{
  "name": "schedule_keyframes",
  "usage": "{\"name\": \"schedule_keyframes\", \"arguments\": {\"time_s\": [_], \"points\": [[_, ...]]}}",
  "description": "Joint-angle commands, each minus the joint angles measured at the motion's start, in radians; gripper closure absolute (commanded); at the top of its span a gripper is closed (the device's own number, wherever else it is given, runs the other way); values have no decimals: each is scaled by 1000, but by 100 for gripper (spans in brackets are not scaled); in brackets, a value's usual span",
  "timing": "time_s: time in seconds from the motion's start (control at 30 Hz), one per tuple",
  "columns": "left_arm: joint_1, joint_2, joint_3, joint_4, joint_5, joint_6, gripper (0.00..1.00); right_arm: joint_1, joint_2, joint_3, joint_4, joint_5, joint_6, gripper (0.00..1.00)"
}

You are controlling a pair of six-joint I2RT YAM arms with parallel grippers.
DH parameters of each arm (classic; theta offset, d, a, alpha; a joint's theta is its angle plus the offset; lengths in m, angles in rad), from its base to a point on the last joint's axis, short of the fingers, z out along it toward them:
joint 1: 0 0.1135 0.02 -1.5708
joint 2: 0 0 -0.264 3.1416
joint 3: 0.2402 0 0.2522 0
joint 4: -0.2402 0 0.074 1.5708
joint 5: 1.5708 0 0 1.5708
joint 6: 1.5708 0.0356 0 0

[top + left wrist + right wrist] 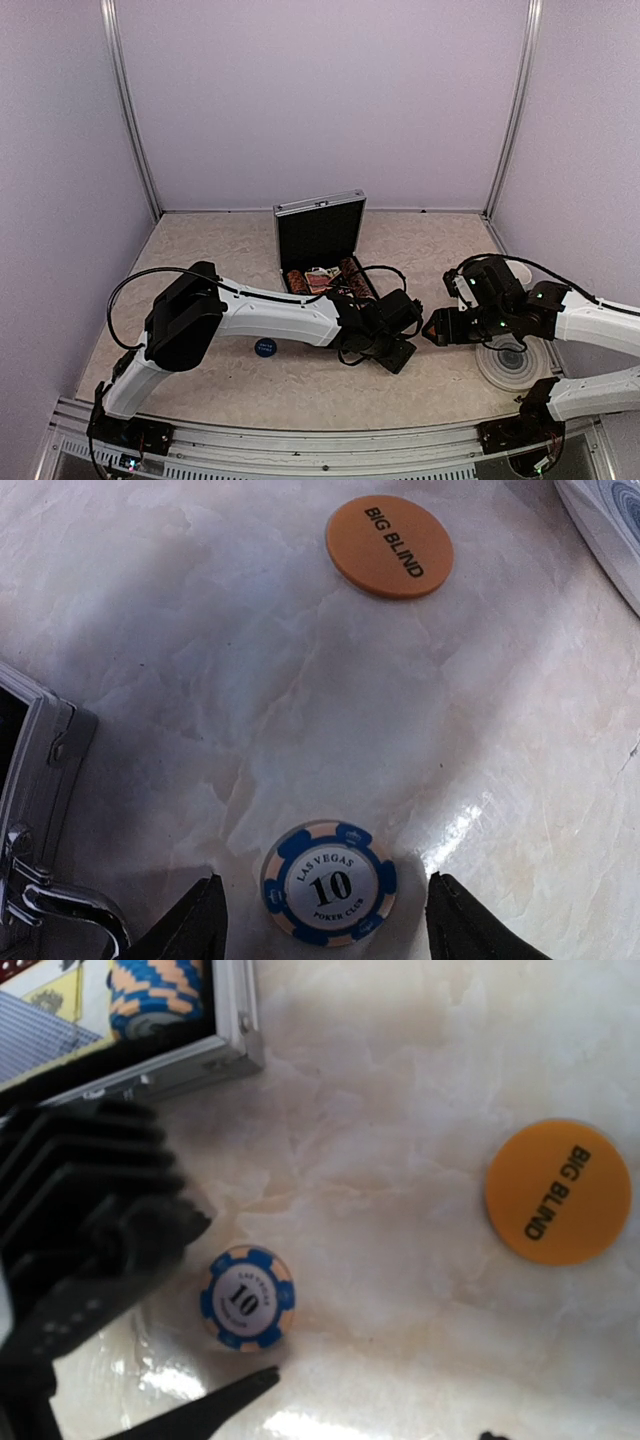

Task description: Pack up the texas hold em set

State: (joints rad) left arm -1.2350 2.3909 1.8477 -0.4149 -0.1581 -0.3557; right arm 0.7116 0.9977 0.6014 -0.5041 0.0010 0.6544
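Currently going for blue chip [247, 1298] on bench [250, 680] beside case [318, 232], left pincer [326, 880] released astride it, right pincer [380, 1405] released, empty. Next: lower, clench, drop inside.

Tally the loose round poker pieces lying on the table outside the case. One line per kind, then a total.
10 chip, blue and peach: 1
BIG BLIND button, orange: 1
blue round disc, lettering too small to read: 1
Total: 3
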Motion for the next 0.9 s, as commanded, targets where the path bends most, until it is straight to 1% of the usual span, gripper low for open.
{"name": "schedule_keyframes", "arguments": {"time_s": [0.0,0.2,0.4,0.5,0.63,0.87], "points": [[15,102,-16,-27,35,6,33,6,-1,-1,3,1,14,34],[16,115,-19,-45,34,1,40,6,1,0,4,1,16,34],[2,92,-67,-62,30,-13,49,7,5,0,7,1,13,34],[-9,83,-76,-75,31,-15,51,7,18,5,11,1,9,34],[-22,74,-76,-89,36,-18,59,6,30,8,21,-12,4,33],[-27,44,-75,-104,40,-20,60,7,44,25,15,-24,-6,33]]}}
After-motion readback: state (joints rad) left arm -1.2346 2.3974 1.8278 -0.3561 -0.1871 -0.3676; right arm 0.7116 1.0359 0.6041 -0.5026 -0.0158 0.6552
